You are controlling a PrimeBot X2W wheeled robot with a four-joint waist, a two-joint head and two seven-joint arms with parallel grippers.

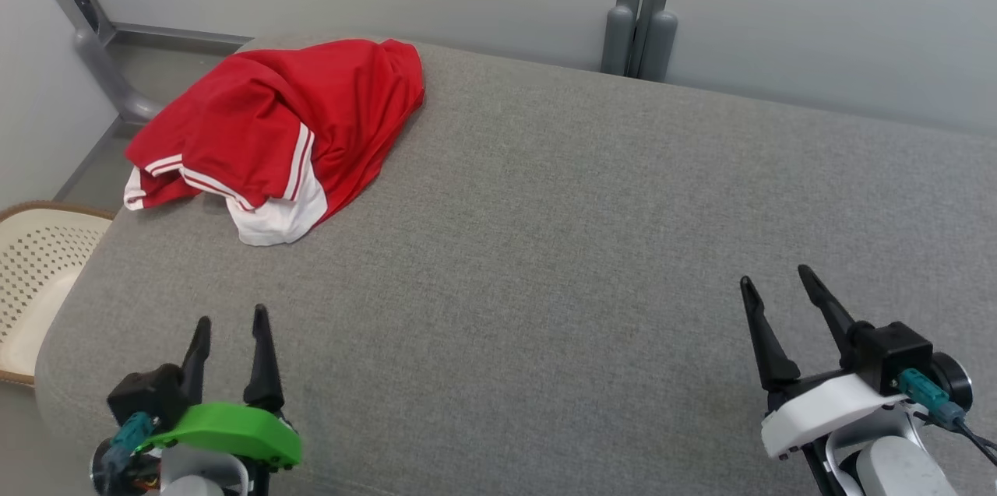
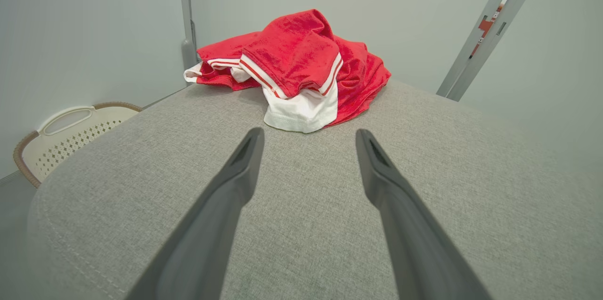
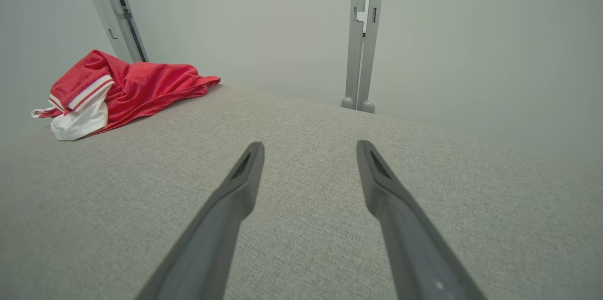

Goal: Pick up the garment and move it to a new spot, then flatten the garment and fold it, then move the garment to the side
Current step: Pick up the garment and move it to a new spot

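Note:
The garment [image 1: 273,130] is a red piece with white stripes and white trim, crumpled in a heap at the far left corner of the grey padded table [image 1: 545,247]. It also lies ahead of the fingers as the garment [image 2: 292,69] in the left wrist view and far off to the left as the garment [image 3: 113,90] in the right wrist view. My left gripper [image 1: 232,321] hovers open at the near left, well short of the heap, nothing between its fingers. My right gripper [image 1: 776,278] stands open and empty at the near right.
A cream perforated laundry basket [image 1: 35,278] with a brown rim stands off the table's left edge. Grey metal posts [image 1: 642,21] rise behind the table against pale walls. Another slanted post [image 1: 93,36] stands at the far left corner.

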